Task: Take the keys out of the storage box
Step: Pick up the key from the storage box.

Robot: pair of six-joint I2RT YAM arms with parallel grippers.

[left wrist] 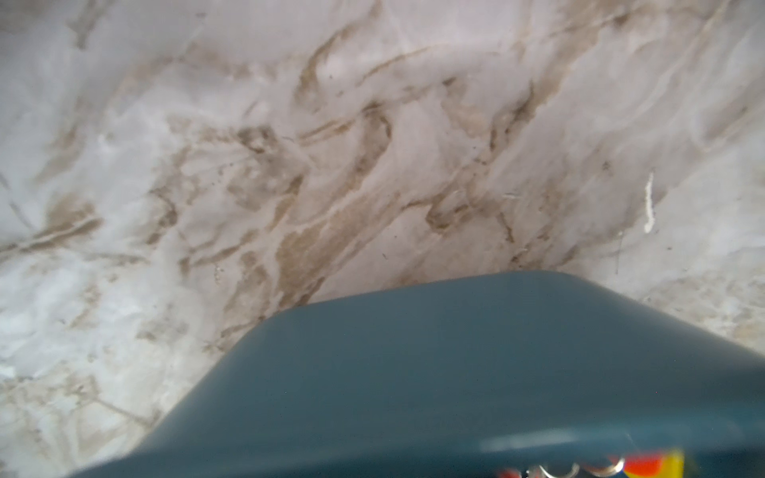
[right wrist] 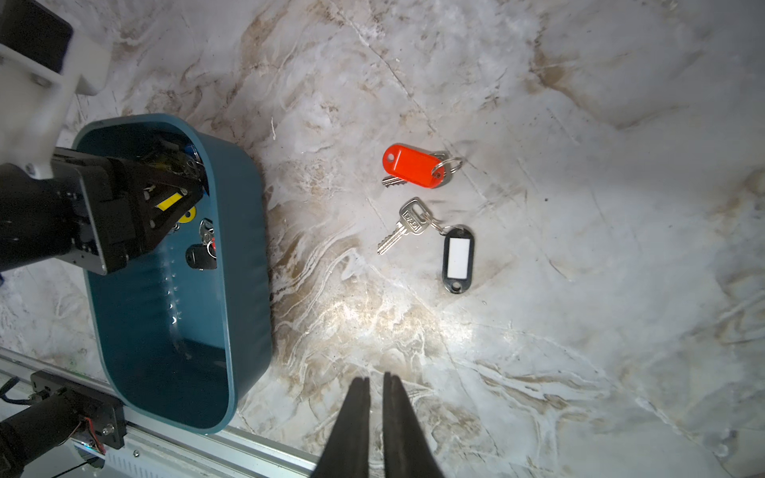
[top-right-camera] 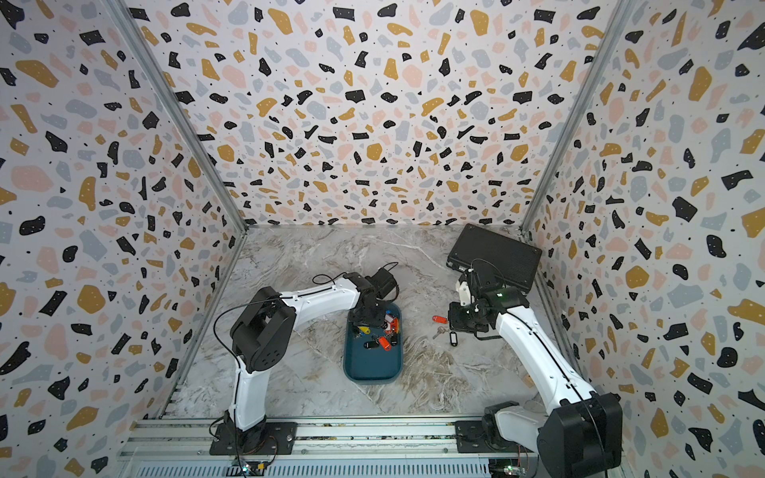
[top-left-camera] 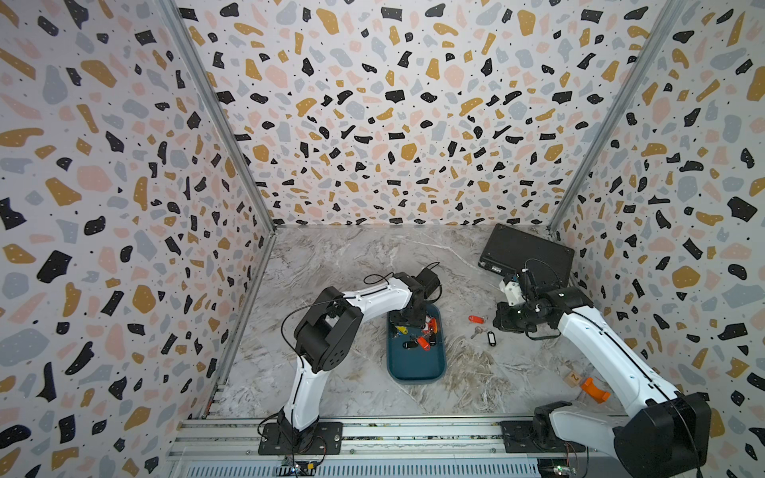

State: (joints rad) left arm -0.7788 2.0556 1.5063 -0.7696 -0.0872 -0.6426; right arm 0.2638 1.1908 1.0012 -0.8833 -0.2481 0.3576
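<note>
Keys (top-left-camera: 418,333) lie heaped in the storage box (top-left-camera: 416,368), frame centre; two further keys (right wrist: 403,229) rest on the bench (right wrist: 579,207) beside it. Left fingers (right wrist: 165,176) sit in the heap, apparently about a yellow tag; whether they are clamped cannot be told. Right fingers (right wrist: 356,422) are nearly together, empty.

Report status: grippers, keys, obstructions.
Left gripper in storage box among keys, grip unclear. Right gripper shut, empty. Red-tag key, black-tag key out on table. No obstruction seen.

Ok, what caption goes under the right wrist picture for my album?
Red-tagged key and black-tagged key lie on the table beside the storage box.
</note>
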